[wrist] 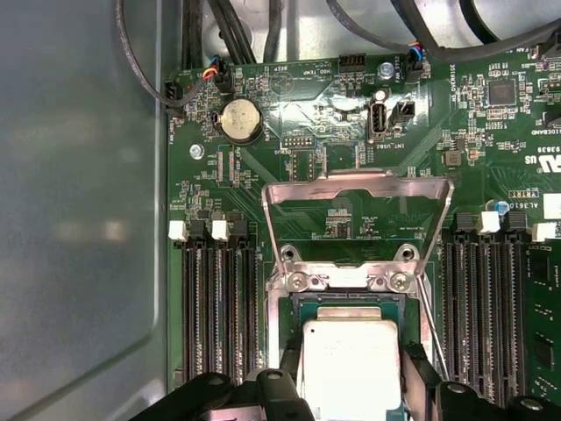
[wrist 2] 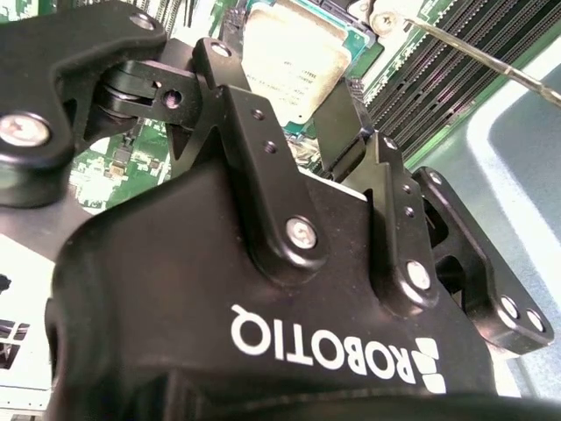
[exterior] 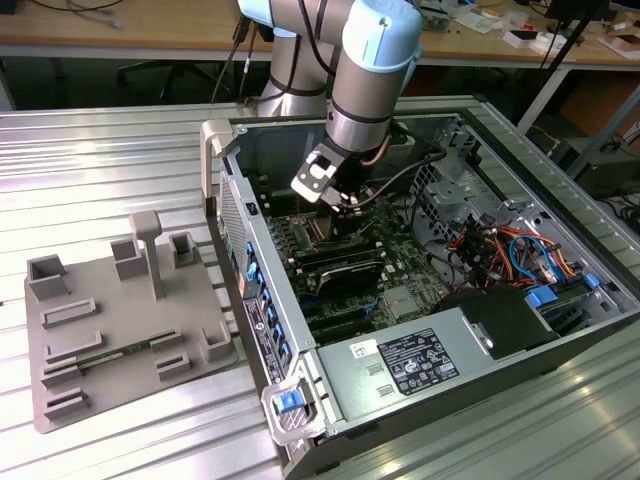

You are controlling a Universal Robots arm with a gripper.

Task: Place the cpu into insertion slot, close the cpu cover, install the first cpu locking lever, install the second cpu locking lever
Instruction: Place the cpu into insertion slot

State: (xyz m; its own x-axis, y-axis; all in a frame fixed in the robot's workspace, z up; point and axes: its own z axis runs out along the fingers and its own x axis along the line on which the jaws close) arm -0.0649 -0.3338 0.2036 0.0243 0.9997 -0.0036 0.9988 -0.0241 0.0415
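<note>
Inside the open computer case, my gripper (exterior: 345, 205) hangs low over the green circuit board (wrist: 289, 132). In the first wrist view its black fingers (wrist: 289, 373) stand on either side of the cpu (wrist: 351, 364), a silvery-grey square chip, and are shut on it. The cpu sits in or just above the insertion slot (wrist: 351, 303); I cannot tell if it is seated. The cpu cover (wrist: 355, 186), a silver frame, stands open on its hinge beyond the slot. In the second wrist view the cpu (wrist 2: 289, 61) shows past the gripper (wrist 2: 276, 88).
Long black memory slots (wrist: 215, 316) flank the socket on both sides. A thin wire lever (wrist: 429, 311) runs beside the socket. Cables (exterior: 500, 245) and a power supply (exterior: 400, 360) fill the case. A grey fixture tray (exterior: 110, 320) lies at the exterior view's left.
</note>
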